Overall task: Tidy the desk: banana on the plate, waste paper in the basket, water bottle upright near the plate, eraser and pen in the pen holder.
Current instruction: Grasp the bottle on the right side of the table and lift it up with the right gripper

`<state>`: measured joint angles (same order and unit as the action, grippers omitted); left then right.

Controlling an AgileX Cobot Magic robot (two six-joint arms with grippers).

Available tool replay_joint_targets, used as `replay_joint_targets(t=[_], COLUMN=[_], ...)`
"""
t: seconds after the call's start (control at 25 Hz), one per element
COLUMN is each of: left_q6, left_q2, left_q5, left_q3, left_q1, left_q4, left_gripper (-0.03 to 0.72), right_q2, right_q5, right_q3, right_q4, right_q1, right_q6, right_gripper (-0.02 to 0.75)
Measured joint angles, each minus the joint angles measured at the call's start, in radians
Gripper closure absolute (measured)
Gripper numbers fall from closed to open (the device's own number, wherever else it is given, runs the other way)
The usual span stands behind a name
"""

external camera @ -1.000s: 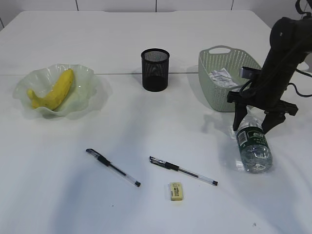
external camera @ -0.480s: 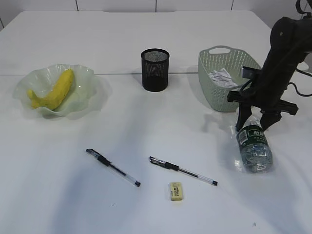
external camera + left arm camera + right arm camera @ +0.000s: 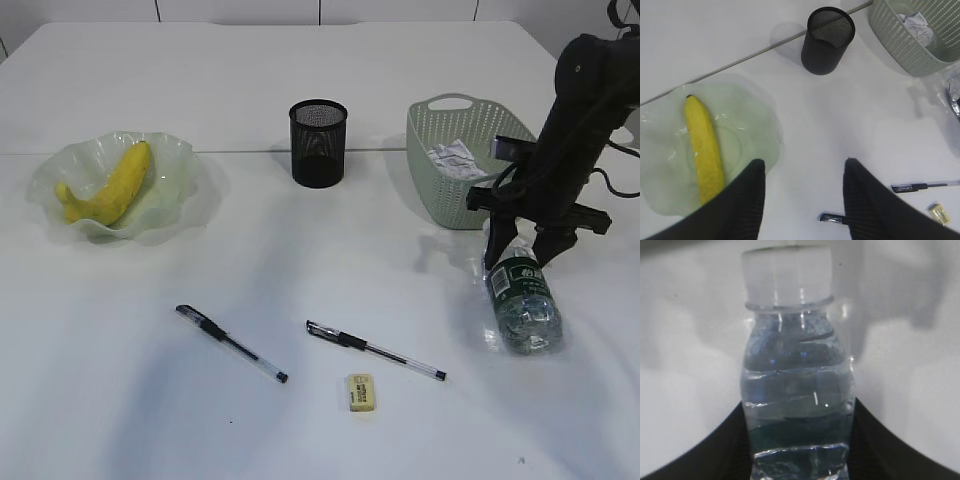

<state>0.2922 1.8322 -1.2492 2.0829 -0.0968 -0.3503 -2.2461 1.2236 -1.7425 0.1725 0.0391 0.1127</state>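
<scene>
The right gripper (image 3: 522,238) straddles the neck of the bottle (image 3: 522,302), which lies on the desk (image 3: 300,260); fingers touch both sides, though a firm clamp cannot be confirmed. The basket (image 3: 455,160) sits close at 11 o'clock. The left gripper (image 3: 802,200) is spread, holding nothing. 2 pens (image 3: 375,350) and the eraser (image 3: 362,392) lie at 9 o'clock.

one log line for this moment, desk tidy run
done: banana on plate, waste paper in basket | right gripper straddling lying water bottle | left gripper open | loose: 2 pens, eraser
</scene>
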Motion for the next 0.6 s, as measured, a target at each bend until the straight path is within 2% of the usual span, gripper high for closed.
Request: replay_joint_targets(t=[0.32,0.6], left_q6=[0.000,0.000], left_q2=[0.000,0.000], left_q5=[0.000,0.000], left_q3=[0.000,0.000], left_q1=[0.000,0.000], left_q4=[0.000,0.000], left_gripper=[0.335,0.335], right_q2=[0.056,0.118], right_q5=[-0.009,-0.005], right_q3=[0.009,-0.098], right_q4=[0.057,0.151], right_q1=[0.000,0.000], right_q6=[-0.047,-0.157], right_gripper=[0.395,0.395])
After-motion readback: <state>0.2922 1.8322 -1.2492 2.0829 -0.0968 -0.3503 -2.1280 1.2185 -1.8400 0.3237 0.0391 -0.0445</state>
